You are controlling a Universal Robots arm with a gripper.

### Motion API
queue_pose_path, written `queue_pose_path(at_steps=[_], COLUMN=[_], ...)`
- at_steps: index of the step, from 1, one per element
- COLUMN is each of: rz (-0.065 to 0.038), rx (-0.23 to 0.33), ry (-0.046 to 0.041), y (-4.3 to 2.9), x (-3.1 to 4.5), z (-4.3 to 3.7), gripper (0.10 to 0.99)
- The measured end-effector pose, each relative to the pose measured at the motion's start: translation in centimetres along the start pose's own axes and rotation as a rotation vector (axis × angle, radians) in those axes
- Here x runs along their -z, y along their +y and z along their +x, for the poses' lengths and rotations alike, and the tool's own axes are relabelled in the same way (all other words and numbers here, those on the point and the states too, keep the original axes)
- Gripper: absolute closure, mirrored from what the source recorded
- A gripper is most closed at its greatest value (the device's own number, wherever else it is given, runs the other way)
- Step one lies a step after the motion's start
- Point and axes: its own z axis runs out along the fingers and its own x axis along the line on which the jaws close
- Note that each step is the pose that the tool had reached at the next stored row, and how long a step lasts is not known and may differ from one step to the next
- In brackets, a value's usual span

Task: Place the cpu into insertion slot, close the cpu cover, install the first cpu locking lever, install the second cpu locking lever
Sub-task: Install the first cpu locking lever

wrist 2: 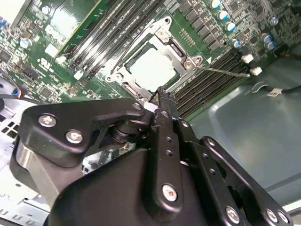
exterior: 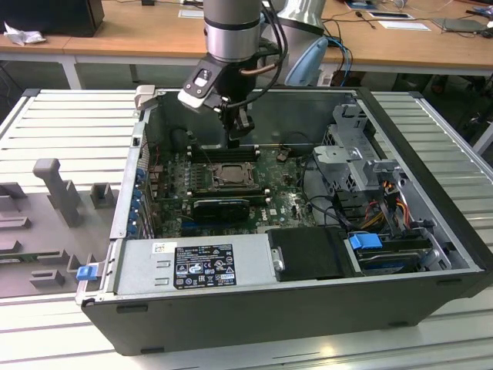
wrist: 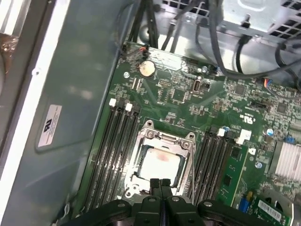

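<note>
The cpu [wrist: 160, 162] lies flat (top up) framed by the cpu cover [wrist: 164, 137].

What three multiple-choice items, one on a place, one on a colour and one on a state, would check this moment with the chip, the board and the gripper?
1. Where is the chip?
A. In the socket on the board
B. On the grey tray outside the case
C. Between the gripper's fingers

2. What colour is the board?
A. Red
B. Green
C. White

3. How does the gripper stand?
A. Wide open
B. Shut, tips together
C. Shut on a cable

Answers:
1 A: the pale square lies framed in the socket in both wrist views.
2 B: the board's surface is green all around the socket.
3 B: in the first wrist view the two tips meet with no gap, by the socket's edge.
</note>
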Motion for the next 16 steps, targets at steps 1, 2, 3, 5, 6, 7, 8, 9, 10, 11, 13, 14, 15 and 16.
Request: queue_pose_path(at_steps=[1, 2, 3, 5, 6, 7, 8, 9, 10, 11, 13, 14, 15, 16], rz=[0.0, 0.0, 0.001, 0.001, 0.001, 0.001, 0.001, 0.001, 0.002, 0.002, 0.002, 0.002, 0.002, 0.002], rx=[0.01, 0.018, 0.041, 0.057, 0.071, 0.077, 0.085, 0.094, 0.107, 0.119, 0.135, 0.14, 0.146, 0.152], ry=[0.0004, 0.0009, 0.002, 0.0027, 0.0034, 0.0037, 0.0041, 0.0046, 0.0052, 0.0058, 0.0065, 0.0068, 0.0071, 0.0074], y=[0.0, 0.0, 0.0, 0.0, 0.0, 0.0, 0.0, 0.0, 0.0, 0.0, 0.0, 0.0, 0.0, 0.0], x=[0.0, 0.0, 0.0, 0.0, 0.0, 0.0, 0.0, 0.0, 0.0, 0.0, 0.0, 0.0, 0.0, 0.0], z=[0.0, 0.0, 0.0, 0.0, 0.0, 0.0, 0.0, 0.0, 0.0, 0.0, 0.0, 0.0, 0.0, 0.0], gripper=[0.98, 0.98, 0.98, 0.98, 0.98, 0.98, 0.98, 0.98, 0.98, 0.98, 0.98, 0.98, 0.98, 0.98])
